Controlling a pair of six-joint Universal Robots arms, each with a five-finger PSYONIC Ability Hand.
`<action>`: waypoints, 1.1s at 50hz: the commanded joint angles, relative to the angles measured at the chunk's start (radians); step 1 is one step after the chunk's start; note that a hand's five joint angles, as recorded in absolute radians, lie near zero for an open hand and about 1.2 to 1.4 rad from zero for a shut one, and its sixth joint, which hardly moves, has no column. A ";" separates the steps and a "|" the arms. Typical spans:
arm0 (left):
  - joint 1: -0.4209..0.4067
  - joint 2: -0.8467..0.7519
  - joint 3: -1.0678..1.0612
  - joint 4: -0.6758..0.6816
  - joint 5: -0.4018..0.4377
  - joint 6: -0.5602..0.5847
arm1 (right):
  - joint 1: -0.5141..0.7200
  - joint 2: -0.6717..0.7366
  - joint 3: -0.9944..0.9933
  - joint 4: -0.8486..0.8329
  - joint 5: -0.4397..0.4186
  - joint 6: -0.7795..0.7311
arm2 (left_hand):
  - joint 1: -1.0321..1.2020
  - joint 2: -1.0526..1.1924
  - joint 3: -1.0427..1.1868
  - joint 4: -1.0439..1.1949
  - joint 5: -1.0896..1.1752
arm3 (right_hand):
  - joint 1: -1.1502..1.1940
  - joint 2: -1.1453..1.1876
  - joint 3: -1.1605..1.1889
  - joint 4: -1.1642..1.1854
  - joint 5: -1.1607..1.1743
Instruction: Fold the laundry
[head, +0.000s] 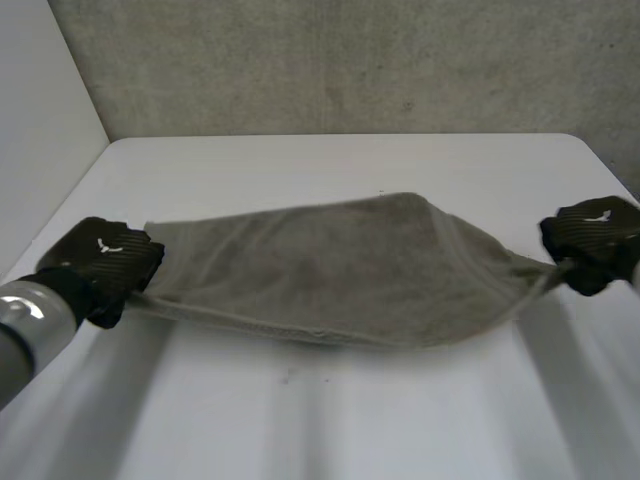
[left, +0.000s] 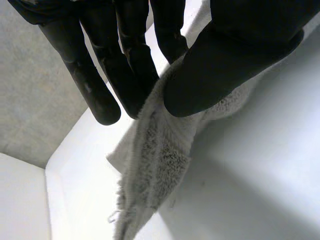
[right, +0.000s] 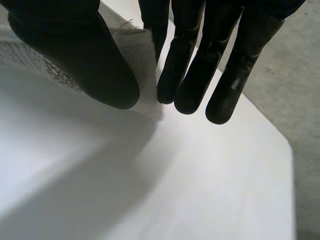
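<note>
A grey-green towel (head: 340, 270) hangs stretched above the white table (head: 330, 420), sagging in the middle. My left hand (head: 105, 262) pinches its left end between thumb and fingers. In the left wrist view the towel (left: 160, 165) trails down from under the thumb (left: 225, 70). My right hand (head: 595, 240) holds the right end, which is pulled to a point. Beside that hand's own thumb (right: 85, 65), the towel's corner (right: 140, 75) is pressed against the fingers (right: 190, 65).
A grey wall (head: 350, 60) stands behind the table, and a white side wall (head: 40, 120) rises at the left. The table's far right corner (head: 590, 150) lies close to my right hand.
</note>
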 joint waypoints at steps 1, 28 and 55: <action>-0.013 0.154 0.000 -0.145 0.008 0.014 | -0.049 -0.138 0.021 0.157 -0.001 -0.165 | 0.209 0.179 0.180 0.179 0.185 | 0.425 0.218 0.209 0.205 0.243; -0.033 -0.584 0.671 -0.010 -0.011 0.159 | 0.210 0.430 -0.713 -0.136 0.276 -0.122 | 0.209 0.179 0.180 0.179 0.185 | 0.425 0.218 0.209 0.205 0.243; -0.089 -0.426 0.436 0.487 -0.111 -0.161 | 0.207 0.301 -0.327 -0.620 0.110 0.013 | 0.209 0.179 0.180 0.179 0.185 | 0.425 0.218 0.209 0.205 0.243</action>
